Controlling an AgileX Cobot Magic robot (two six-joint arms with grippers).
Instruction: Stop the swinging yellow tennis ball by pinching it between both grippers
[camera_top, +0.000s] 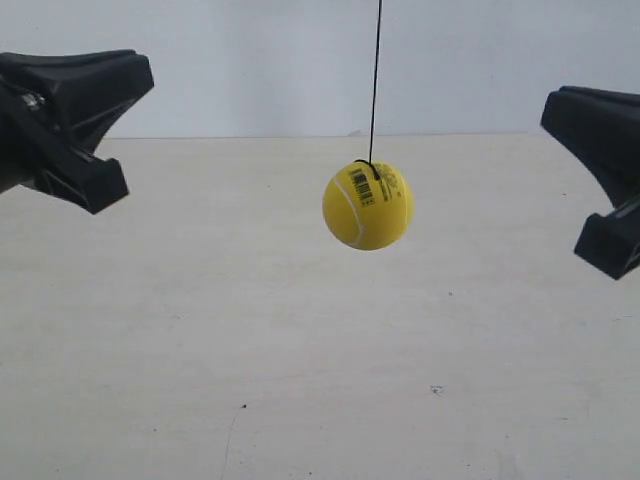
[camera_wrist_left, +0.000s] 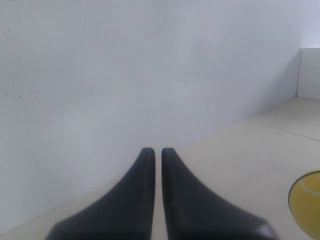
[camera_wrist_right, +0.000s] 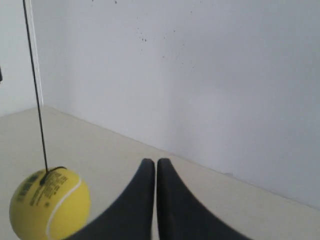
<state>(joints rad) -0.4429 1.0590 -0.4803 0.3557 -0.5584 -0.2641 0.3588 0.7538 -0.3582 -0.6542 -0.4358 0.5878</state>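
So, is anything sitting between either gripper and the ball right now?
Nothing visible. The yellow tennis ball hangs on its string in open air, apart from the left gripper and right gripper.

Beige tabletop (camera_top: 300, 380) w/ few dark specks (camera_top: 436, 389); plain white wall (camera_top: 300, 60) behind.

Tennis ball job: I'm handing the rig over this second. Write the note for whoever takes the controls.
Left claw: shut, empty; the tennis ball shows at the edge of its wrist view.
Right claw: shut, empty; ball in its view, not touching.
Ball: hangs on its dark string above the pale table, between the two claws in the exterior view, clear gaps on both sides.
Done: claws flank the ball.
Left: bring both in from opposite sides and pinch it; one frame cannot tell its swing.
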